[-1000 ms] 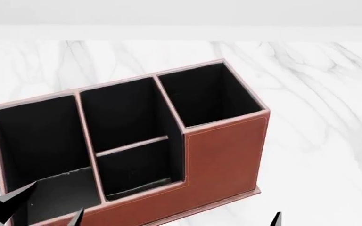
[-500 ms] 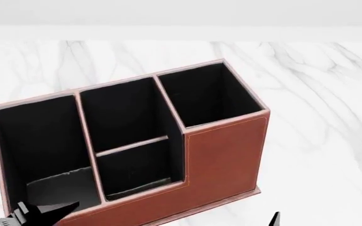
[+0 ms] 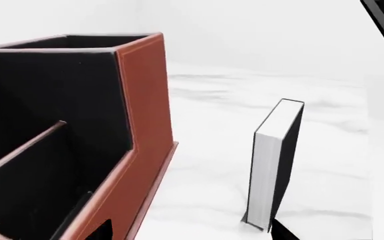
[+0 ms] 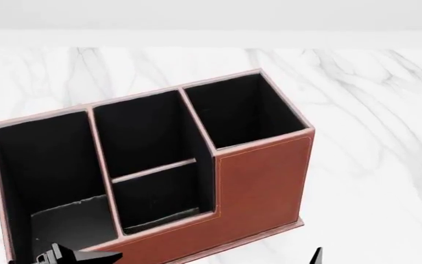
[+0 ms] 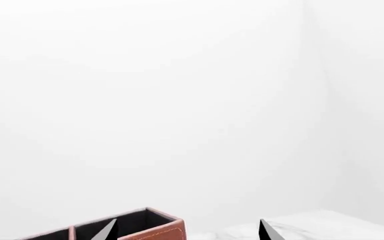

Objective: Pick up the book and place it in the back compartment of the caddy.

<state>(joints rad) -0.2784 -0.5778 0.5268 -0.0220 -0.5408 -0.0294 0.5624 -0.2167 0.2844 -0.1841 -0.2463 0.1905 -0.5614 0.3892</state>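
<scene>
Book (image 3: 277, 165) upright on desk (image 3: 219, 150), just beside caddy (image 3: 142, 130), not grasped. Left tool (image 4: 68, 256) slid rightward along caddy's near edge over last second, toward book; grip state unclear. Right tool (image 5: 185, 231): two tips spread, holding nothing. Pick not begun. Caddy pockets look bare; back compartment (image 4: 141, 132) free.

Simulated desk or office setup. White marble-veined counter (image 4: 372, 110) running out to blank white walls; no furnishings visible. Leather-look desk caddy (image 4: 259, 181) at centre of the head view. Hardback book (image 3: 275, 165) standing upright near the caddy, apart from it, in the left wrist view.
</scene>
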